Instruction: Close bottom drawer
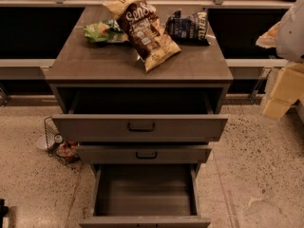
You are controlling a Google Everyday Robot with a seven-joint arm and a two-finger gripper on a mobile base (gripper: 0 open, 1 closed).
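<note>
The bottom drawer (145,194) of the grey-brown cabinet (95,65) is pulled far out toward me. Its dark floor is bare, and its front panel (145,221) lies at the lower edge of the view. Above it, the shallow middle drawer (145,154) and the wide top drawer (140,126) are each pulled out part way. My gripper (280,94) shows as pale beige blocks at the right edge, under the white arm (292,27). It is raised to the right of the cabinet, well away from the bottom drawer and touching nothing.
Three snack bags lie on the cabinet top: a brown one (142,27), a green one (102,31) and a dark blue one (190,27). A wire basket (59,144) with a bottle stands on the speckled floor at the left. Dark shelving runs behind.
</note>
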